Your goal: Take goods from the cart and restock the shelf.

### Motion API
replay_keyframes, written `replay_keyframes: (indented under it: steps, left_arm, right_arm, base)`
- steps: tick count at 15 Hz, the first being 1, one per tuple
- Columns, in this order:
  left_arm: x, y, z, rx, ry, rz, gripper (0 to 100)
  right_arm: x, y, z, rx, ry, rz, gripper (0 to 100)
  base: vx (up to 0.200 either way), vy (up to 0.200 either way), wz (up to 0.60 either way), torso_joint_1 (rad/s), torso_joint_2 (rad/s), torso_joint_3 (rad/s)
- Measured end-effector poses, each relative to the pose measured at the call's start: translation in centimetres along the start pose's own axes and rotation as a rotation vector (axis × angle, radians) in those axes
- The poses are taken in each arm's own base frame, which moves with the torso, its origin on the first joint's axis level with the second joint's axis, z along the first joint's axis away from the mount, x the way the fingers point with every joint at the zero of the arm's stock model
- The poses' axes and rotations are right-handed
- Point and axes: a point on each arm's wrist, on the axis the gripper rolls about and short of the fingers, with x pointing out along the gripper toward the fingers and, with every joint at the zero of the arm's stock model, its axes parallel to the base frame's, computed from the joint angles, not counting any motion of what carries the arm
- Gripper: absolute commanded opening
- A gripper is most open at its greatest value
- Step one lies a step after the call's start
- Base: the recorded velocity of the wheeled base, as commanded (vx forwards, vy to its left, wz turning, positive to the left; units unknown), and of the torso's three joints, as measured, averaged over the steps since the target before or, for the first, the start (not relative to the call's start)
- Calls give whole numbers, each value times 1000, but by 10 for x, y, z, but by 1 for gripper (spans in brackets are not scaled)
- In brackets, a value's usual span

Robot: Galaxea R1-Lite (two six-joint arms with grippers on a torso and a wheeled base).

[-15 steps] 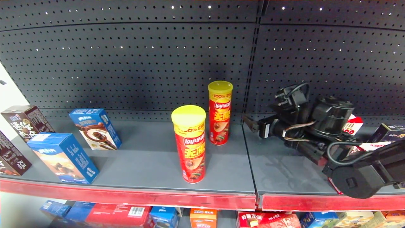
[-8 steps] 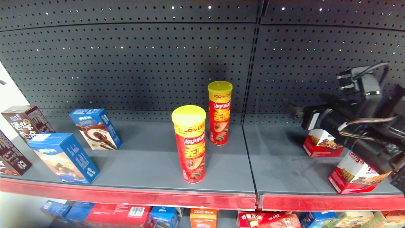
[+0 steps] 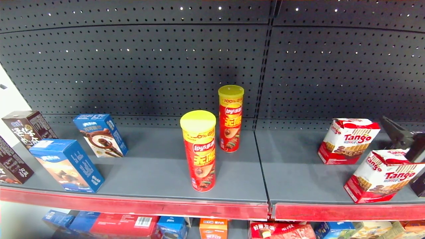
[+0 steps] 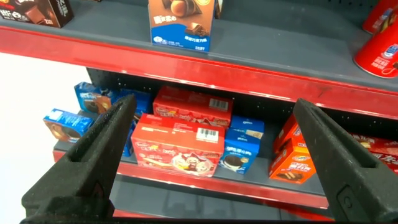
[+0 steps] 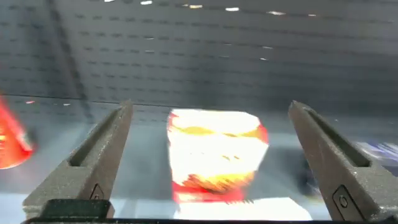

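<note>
Standing upright near the front edge of the grey shelf [image 3: 156, 176], the front chip can [image 3: 198, 152] is red with a yellow lid. A second chip can [image 3: 230, 118] of the same kind stands just behind it and slightly to its right, close to the black pegboard [image 3: 149, 66]; the two are apart, not touching.

Well to the right of the front chip can, past the seam in the shelf, sit two red-and-white wafer boxes. The far wafer box [image 3: 348, 141] is upright, and the near wafer box [image 3: 385, 176] leans a little near the shelf's front edge. Well to the left of the front chip can stand two blue boxes, one forward [image 3: 66, 165] and one farther back [image 3: 99, 134]. Farther left still are two brown boxes [image 3: 28, 127].

The right gripper [image 5: 210, 109] is far to the right of the front chip can, with one dark finger [image 3: 393, 131] showing behind the near wafer box. In the right wrist view its fingers are spread wide and hold nothing — a wafer box stands beyond them, framed between the two tips but not touched.

The left gripper [image 4: 214, 102] is below the level of the front chip can, facing the lower shelf [image 4: 186, 186]. Its fingers are also spread wide and empty. Beyond them lie red boxes [image 4: 180, 140] and small blue packs [image 4: 239, 155] — none in contact with the fingers.
</note>
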Motion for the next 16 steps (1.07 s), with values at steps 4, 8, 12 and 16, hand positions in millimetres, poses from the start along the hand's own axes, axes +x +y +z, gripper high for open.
replay_keyframes:
  steps: [4,8,12,16]
  left_arm:
    - [0,0,0,-14,0,0,100]
    - [0,0,0,-26,-1,0,100]
    - [0,0,0,-27,-2,0,100]
    - [0,0,0,-25,-1,0,100]
  right_arm:
    - [-54,-18,-27,-23,42,-76,100]
    - [-85,-22,-45,-45,110,-73,100]
    - [-126,-26,-63,-82,278,-45,100]
    - [-173,-33,-73,-79,325,-41,100]
  base:
    - [0,0,0,0,0,0]
    - [0,0,0,0,0,0]
    - [0,0,0,0,0,0]
    - [0,0,0,0,0,0]
